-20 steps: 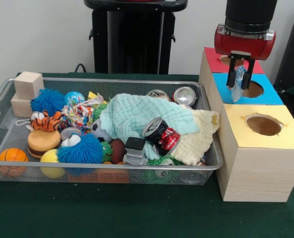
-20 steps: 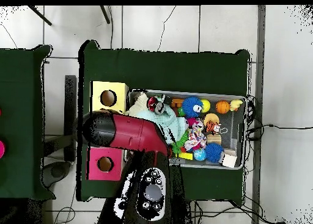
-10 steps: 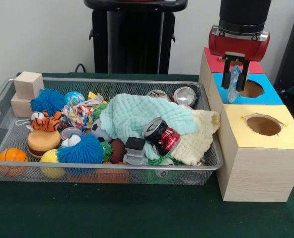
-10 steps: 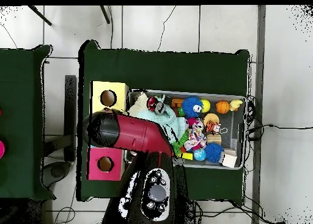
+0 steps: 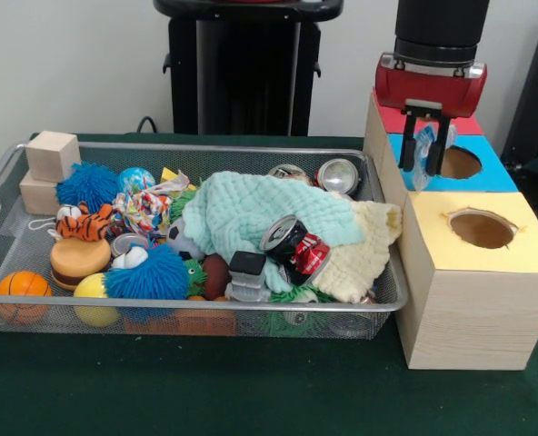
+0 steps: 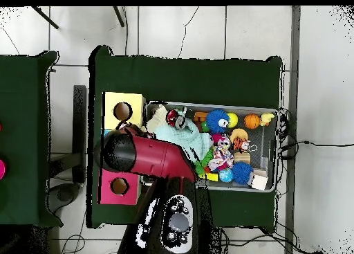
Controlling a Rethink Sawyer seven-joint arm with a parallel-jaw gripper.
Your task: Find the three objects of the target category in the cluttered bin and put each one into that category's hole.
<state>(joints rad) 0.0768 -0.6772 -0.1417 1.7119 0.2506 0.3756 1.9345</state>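
We see a silver wire-mesh bin point(image 5: 378, 304), pale matt wooden boxes point(image 5: 473, 318) topped with coloured paper, waffle-textured cloths point(image 5: 251, 213), glossy metal cans point(image 5: 339, 174), and a matt green cloth counter point(image 5: 205, 391).

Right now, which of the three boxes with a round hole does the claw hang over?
The claw, holding a clear crumpled thing, hangs over the blue-topped middle box, beside its hole, not the red-topped box or yellow-topped box.
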